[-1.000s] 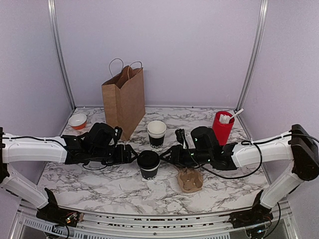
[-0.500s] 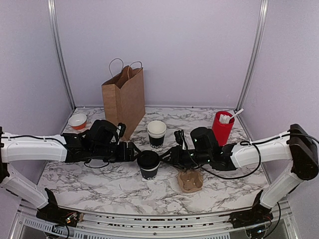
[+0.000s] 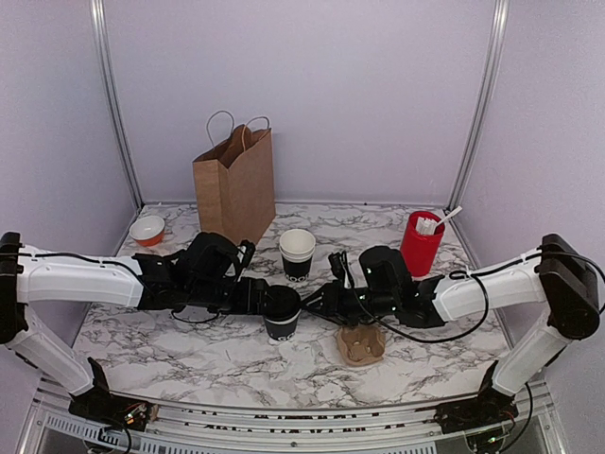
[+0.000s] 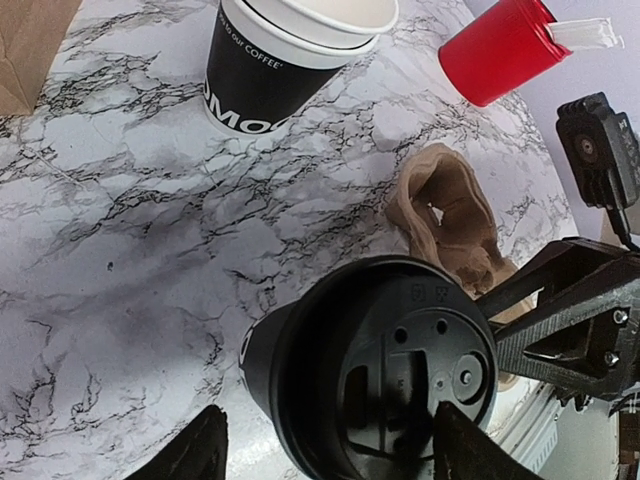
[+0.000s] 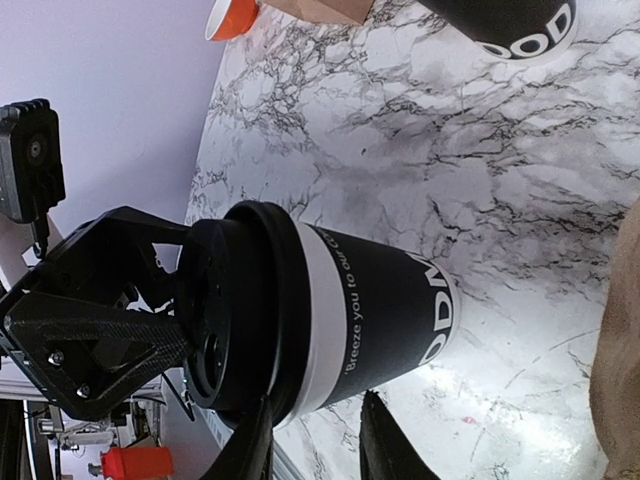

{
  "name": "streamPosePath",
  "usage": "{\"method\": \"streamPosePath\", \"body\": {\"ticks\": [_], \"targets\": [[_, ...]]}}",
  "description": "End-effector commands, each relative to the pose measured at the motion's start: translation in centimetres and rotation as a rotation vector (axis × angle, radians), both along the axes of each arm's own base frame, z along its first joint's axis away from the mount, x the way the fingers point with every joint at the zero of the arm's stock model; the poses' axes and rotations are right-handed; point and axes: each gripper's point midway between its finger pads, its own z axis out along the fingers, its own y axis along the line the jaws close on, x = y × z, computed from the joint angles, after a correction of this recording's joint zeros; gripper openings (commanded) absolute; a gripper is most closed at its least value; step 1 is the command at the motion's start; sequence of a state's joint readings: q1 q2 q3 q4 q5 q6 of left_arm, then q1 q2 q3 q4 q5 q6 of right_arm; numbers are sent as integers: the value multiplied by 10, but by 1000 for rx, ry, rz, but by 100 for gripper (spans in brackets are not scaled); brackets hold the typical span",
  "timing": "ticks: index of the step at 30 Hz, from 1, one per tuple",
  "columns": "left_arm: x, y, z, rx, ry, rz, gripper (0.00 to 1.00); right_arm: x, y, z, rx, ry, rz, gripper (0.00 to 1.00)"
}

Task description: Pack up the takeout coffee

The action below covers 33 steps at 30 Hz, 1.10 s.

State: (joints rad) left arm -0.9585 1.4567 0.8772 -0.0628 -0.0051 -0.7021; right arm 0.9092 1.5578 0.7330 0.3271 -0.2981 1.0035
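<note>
The takeout coffee [image 3: 282, 313], a small black cup with white lettering and a black lid, stands upright at the table's middle. My left gripper [image 3: 266, 298] reaches it from the left. In the left wrist view the left gripper [image 4: 330, 455] is open, its jaws straddling the lid [image 4: 405, 365] with a gap on the left side. My right gripper [image 3: 317, 302] comes in from the right. In the right wrist view the right gripper [image 5: 315, 445] is narrowly open against the cup's side [image 5: 390, 310], one fingertip [image 5: 252, 448] at the lid's rim, nothing between them.
A brown paper bag [image 3: 234, 185] stands open at the back left. A stack of lidless black cups [image 3: 297, 253] sits behind the coffee. A red cup with white sticks [image 3: 421, 241] is back right, an orange bowl [image 3: 146, 229] far left, a crumpled cardboard carrier [image 3: 361, 342] front right.
The left arm has slid right until its jaws flank the cup's lid, narrowing a little. The right gripper has stayed beside the cup and narrowed. The cup has not moved.
</note>
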Motion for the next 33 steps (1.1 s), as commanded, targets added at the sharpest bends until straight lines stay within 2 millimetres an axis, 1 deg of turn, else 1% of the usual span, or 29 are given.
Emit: {"method": "streamPosePath", "body": {"ticks": [1, 4, 10, 13, 16, 20, 22, 26, 29, 33], "targets": [[3, -12, 10, -17, -28, -14, 70, 4, 6, 1, 33, 3, 3, 28], [1, -14, 9, -19, -24, -16, 68, 4, 8, -1, 36, 9, 2, 27], [-2, -14, 4, -15, -8, -7, 66, 8, 12, 1, 46, 4, 1, 26], [-2, -12, 2, -11, -6, 8, 66, 9, 9, 3, 38, -4, -14, 25], [1, -7, 3, -11, -8, 38, 66, 10, 1, 7, 28, -15, -41, 24], [2, -4, 4, -23, 1, 76, 66, 8, -9, 13, 38, -20, -75, 24], [3, -3, 4, -28, -1, 85, 66, 7, -10, 15, 49, -22, -82, 25], [3, -2, 4, -28, -1, 92, 66, 2, 0, 16, 76, -8, -59, 28], [3, -2, 3, -29, 1, 92, 66, 1, 8, 14, 86, 0, -44, 29], [2, -3, 2, -30, 7, 91, 65, 1, 13, 12, 109, 11, -41, 29]]}}
